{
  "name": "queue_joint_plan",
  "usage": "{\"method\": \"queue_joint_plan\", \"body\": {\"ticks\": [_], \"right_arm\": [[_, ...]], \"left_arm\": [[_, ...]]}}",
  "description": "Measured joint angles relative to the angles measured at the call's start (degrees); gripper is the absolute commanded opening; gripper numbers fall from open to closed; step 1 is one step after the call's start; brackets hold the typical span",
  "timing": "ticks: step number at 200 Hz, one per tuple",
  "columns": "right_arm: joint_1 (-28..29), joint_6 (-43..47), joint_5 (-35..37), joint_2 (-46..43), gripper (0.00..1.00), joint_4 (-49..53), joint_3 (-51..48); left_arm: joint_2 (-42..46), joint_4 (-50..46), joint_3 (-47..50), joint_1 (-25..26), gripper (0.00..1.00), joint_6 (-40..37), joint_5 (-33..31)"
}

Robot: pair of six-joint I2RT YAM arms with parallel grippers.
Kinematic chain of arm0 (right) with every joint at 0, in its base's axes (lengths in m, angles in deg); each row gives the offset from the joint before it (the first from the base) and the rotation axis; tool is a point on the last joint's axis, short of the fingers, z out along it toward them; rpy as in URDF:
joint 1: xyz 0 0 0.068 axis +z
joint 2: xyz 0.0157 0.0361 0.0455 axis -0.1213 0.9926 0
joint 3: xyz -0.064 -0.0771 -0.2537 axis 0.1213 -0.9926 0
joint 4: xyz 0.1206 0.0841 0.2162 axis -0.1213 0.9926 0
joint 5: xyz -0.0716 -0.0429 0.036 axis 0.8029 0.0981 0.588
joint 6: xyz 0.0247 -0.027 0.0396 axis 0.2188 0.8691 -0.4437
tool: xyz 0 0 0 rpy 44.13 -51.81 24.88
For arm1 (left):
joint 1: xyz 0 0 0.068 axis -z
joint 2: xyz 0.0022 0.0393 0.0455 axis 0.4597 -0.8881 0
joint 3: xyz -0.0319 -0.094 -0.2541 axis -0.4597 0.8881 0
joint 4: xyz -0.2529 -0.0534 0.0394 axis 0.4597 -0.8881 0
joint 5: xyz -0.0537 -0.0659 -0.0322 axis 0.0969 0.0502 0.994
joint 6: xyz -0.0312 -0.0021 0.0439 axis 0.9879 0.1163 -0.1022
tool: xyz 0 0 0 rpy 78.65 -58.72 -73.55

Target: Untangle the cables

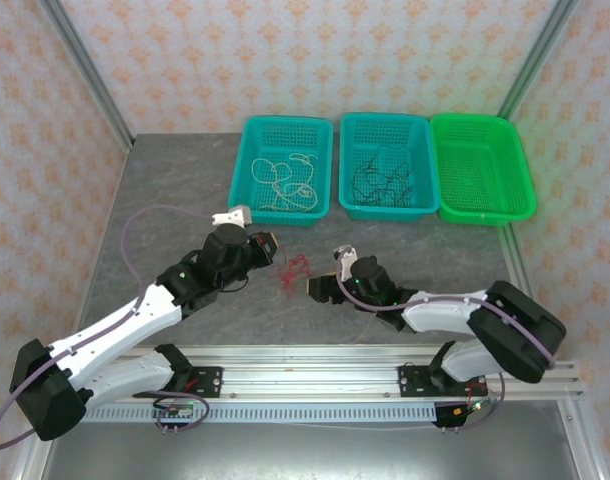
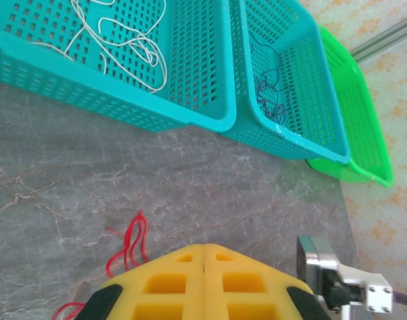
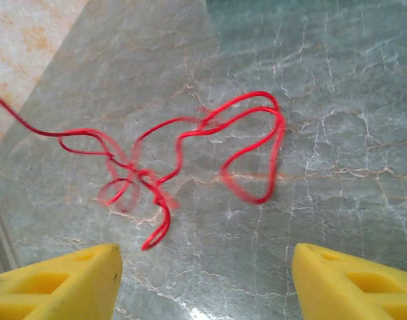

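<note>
A red cable (image 3: 190,153) (image 1: 290,270) hangs in loops from my left gripper over the grey table, between the two grippers. My right gripper (image 3: 207,267) hangs just short of it, wide open, its yellow fingers (image 3: 63,280) apart and nothing between them; from above it is to the right of the cable (image 1: 313,287). My left gripper (image 2: 204,250) is shut, its yellow pads pressed together with the red cable held between them, and from above the cable (image 2: 130,243) hangs just to its right. A cream-white cable (image 1: 285,180) lies in the left teal basket (image 1: 247,150). A black cable (image 1: 385,175) lies in the middle teal basket (image 1: 350,140).
A green basket (image 1: 505,140) stands at the right end of the basket row, along the back of the table. Metal frame rails run along the table's sides and near edge. Open table surface lies to the left of the baskets.
</note>
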Motion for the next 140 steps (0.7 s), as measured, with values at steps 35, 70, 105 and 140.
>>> {"method": "queue_joint_plan", "body": {"ticks": [35,70,105,140], "right_arm": [[-0.02,2.62,3.34,2.34,0.7,-1.36,0.59],[-0.02,13.29,4.07,3.15,0.79,0.17,3.74],[0.68,26.47,4.15,6.8,0.79,6.1,10.32],[1.92,38.73,5.09,11.34,0.83,11.93,15.69]], "left_arm": [[0.74,-0.04,0.26,0.0,0.0,0.0,0.09],[2.38,-0.11,1.49,0.0,0.0,-0.13,0.11],[2.69,-0.26,4.2,0.0,0.0,-0.13,0.13],[6.32,-1.49,8.02,0.0,0.0,-0.11,-0.02]]}}
